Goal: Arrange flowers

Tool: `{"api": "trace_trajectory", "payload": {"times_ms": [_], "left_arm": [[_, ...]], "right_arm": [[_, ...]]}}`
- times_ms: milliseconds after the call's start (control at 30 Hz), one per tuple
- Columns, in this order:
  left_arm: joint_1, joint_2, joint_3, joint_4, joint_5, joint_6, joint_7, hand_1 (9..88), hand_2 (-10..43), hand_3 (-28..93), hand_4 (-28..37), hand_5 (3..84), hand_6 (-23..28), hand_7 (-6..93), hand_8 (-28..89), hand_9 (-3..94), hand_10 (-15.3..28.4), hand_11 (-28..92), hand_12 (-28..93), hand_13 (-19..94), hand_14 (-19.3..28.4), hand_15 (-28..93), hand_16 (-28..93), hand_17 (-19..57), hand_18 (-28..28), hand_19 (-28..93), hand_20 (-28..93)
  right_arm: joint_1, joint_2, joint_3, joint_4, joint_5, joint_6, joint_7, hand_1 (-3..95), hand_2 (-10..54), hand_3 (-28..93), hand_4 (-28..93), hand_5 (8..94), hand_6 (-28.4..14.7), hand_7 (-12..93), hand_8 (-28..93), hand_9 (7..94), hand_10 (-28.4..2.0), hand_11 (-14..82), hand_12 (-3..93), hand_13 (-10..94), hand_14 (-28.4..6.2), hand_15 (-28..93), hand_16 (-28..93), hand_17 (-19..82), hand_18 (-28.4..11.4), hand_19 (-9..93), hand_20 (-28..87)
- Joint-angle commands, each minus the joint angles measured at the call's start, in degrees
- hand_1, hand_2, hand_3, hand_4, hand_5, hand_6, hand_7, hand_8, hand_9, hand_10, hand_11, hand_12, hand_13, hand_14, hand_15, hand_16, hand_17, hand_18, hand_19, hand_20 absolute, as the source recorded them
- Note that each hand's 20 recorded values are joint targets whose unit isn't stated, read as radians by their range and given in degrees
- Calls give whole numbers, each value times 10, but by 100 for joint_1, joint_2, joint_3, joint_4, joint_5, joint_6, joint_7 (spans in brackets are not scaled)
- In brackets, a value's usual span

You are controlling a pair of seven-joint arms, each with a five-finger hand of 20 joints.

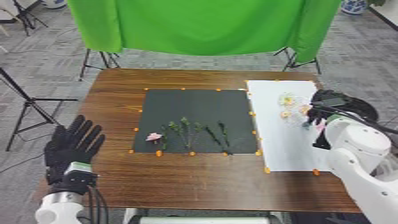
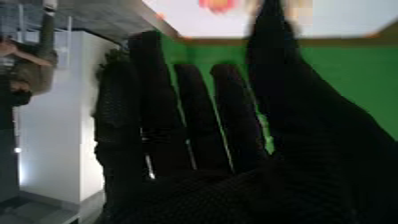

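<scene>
one flower (image 1: 155, 136) (pale pink) on dark mat (image 1: 187, 102)

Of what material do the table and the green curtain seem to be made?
The table looks like wood, perhaps varnished: brown, with streaky grain and a faint sheen. The green curtain is probably matte fabric, since it hangs in soft folds.

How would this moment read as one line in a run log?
Arrange flowers; left robot hand: open, left of dark mat; right robot hand: open, by white sheet; pink flower, green stems: on dark mat
</scene>
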Motion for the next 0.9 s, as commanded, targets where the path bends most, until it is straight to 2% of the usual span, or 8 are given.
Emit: {"api": "trace_trajectory", "payload": {"times_ms": [33, 100, 433, 533, 600, 667, 700, 900], "left_arm": [[95, -48, -74, -36, -5, -46, 7, 275, 148, 704, -283, 386, 103, 138, -88, 299, 156, 264, 106, 225, 167, 413, -71, -75, 151, 366, 97], [105, -54, -66, -33, -23, 0, 12, 276, 148, 704, -283, 391, 103, 139, -89, 306, 158, 267, 106, 228, 167, 414, -72, -74, 151, 365, 96], [145, -96, -79, -39, -14, -60, -34, 281, 150, 702, -283, 396, 104, 142, -92, 313, 158, 269, 105, 233, 168, 419, -75, -73, 151, 366, 93], [154, -100, -88, -43, -26, -53, -18, 278, 150, 703, -283, 397, 104, 142, -92, 315, 159, 269, 105, 234, 169, 420, -75, -72, 151, 365, 93], [167, -102, -101, -48, -28, -57, -25, 277, 151, 703, -283, 398, 103, 142, -91, 316, 159, 268, 105, 235, 170, 420, -75, -72, 151, 365, 93], [180, -115, -119, -44, -3, -75, -86, 277, 152, 703, -283, 399, 104, 141, -92, 317, 159, 268, 105, 236, 171, 420, -75, -72, 151, 365, 93], [193, -139, -145, -36, 8, -129, -161, 276, 153, 702, -283, 399, 104, 141, -92, 317, 158, 268, 105, 236, 171, 421, -75, -72, 151, 365, 93], [177, -155, -135, -22, 23, -182, -173, 272, 157, 703, -283, 397, 103, 137, -90, 316, 159, 265, 106, 235, 171, 418, -75, -74, 152, 365, 92]], "right_arm": [[-75, -56, -133, 195, -41, -170, -32, 568, -95, 820, -282, 478, -21, 142, -121, 519, -108, 84, 120, 546, -112, 281, 191, 258, -219, 778, 348], [-41, -94, -200, 315, -1, -220, -102, 569, -95, 819, -282, 486, -16, 144, -122, 530, -107, 83, 119, 556, -109, 281, 194, 261, -217, 781, 350], [-221, -274, -269, 659, 154, -305, -329, 579, -95, 783, -283, 524, -2, 158, -131, 570, -97, 91, 120, 587, -96, 270, 251, 275, -213, 797, 369], [-288, -281, -280, 671, 162, -159, -305, 593, -95, 734, -282, 578, 14, 167, -134, 646, -97, 106, 130, 628, -83, 244, 325, 279, -211, 794, 376], [-337, -288, -281, 663, 166, -60, -273, 599, -95, 709, -282, 629, 21, 179, -117, 729, -94, 89, 208, 660, -80, 235, 359, 282, -209, 791, 381], [-399, -288, -293, 657, 121, 80, -274, 610, -95, 674, -283, 721, 20, 207, -22, 846, -94, 58, 323, 700, -73, 226, 405, 290, -204, 788, 386], [-439, -299, -288, 657, 90, 151, -286, 607, -95, 674, -283, 737, 21, 213, -11, 865, -94, 59, 340, 707, -74, 229, 408, 292, -204, 787, 386], [-622, -218, -229, 299, -132, 608, -369, 602, -95, 688, -283, 789, 22, 239, 8, 916, -90, 71, 373, 739, -71, 234, 414, 304, -203, 788, 387]]}}
